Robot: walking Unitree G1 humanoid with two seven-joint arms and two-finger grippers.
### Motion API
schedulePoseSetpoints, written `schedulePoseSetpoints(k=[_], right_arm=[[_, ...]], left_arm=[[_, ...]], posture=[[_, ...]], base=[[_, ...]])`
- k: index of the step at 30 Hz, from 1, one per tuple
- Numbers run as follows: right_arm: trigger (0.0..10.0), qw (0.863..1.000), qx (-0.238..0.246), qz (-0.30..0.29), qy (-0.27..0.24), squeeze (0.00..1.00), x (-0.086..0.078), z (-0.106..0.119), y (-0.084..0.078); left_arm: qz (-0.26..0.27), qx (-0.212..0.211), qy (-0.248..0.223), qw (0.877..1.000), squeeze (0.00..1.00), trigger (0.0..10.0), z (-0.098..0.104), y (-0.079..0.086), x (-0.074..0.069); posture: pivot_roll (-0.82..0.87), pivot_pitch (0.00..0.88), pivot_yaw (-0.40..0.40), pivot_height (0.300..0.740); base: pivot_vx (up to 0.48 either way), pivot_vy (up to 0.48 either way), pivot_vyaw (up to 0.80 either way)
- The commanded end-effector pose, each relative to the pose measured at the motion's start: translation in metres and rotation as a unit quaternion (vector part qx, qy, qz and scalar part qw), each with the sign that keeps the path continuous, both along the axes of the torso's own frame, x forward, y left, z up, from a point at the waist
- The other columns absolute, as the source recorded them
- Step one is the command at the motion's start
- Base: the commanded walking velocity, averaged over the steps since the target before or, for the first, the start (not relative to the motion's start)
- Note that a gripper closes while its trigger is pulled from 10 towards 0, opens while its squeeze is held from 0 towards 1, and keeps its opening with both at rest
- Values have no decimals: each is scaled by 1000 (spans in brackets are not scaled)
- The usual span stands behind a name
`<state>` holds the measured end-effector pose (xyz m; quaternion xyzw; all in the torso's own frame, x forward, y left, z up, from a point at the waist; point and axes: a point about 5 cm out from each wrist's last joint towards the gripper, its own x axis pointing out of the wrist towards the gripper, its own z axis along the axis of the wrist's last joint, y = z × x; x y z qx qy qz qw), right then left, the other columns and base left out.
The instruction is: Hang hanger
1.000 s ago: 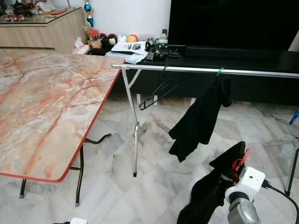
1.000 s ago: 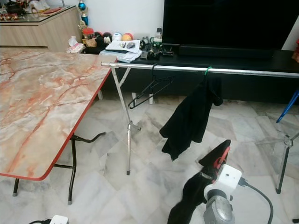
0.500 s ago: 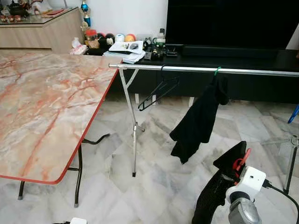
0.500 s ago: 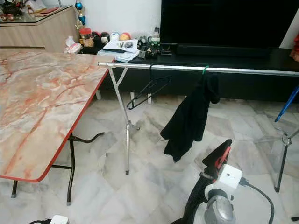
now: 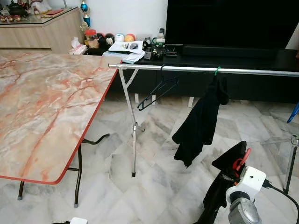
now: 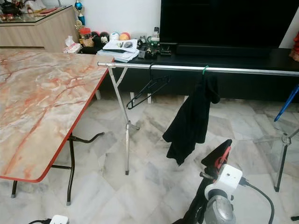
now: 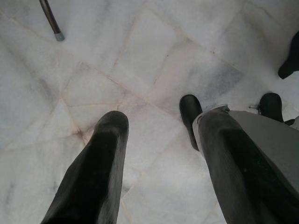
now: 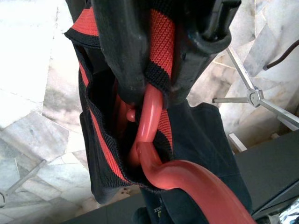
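My right gripper (image 5: 237, 164) is low at the right, shut on the neck of a red hanger (image 8: 150, 116). The hanger carries a black garment with red stripes (image 8: 100, 140) (image 5: 216, 198), which droops below the gripper. A silver clothes rail (image 5: 196, 69) stands ahead, well above and beyond that gripper. On the rail hang an empty black hanger (image 5: 158, 89) and a black garment (image 5: 201, 122) on a green hook (image 5: 217, 71). My left gripper (image 7: 159, 154) hangs idle and open over the marble floor.
A marble-patterned table with a red edge (image 5: 46, 116) takes up the left side, its black legs (image 5: 79, 175) near the rail's stand (image 5: 134, 135). Behind the rail is a black TV console (image 5: 261, 60) with clutter. Another metal stand (image 5: 293, 158) is at the far right.
The garment hanging from my right gripper has swung to the right. The black garment on the rail has swayed a little. The whole view has shifted slightly.
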<state>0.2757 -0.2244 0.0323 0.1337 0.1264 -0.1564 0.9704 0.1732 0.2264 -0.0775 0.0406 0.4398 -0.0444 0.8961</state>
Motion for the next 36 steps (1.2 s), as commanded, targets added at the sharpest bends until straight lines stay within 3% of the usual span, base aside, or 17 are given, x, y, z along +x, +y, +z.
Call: schedulePoseSetpoints(k=[1, 13, 36], right_arm=[[10000, 1000, -5, -1, -15, 0, 4, 5, 0], [10000, 1000, -4, -3, -15, 0, 3, 5, 0], [10000, 1000, -5, -2, -14, 0, 3, 4, 0]], left_arm=[[3, 7, 14, 1000, 0, 10000, -3, 5, -8], [5, 6, 14, 1000, 0, 10000, -3, 4, -9], [3, 7, 13, 1000, 0, 10000, -3, 5, -8]], posture=[[34, 59, 32, 740], [34, 61, 32, 740], [35, 62, 32, 740]], base=[[0, 0, 0], [0, 0, 0], [-250, 0, 0]])
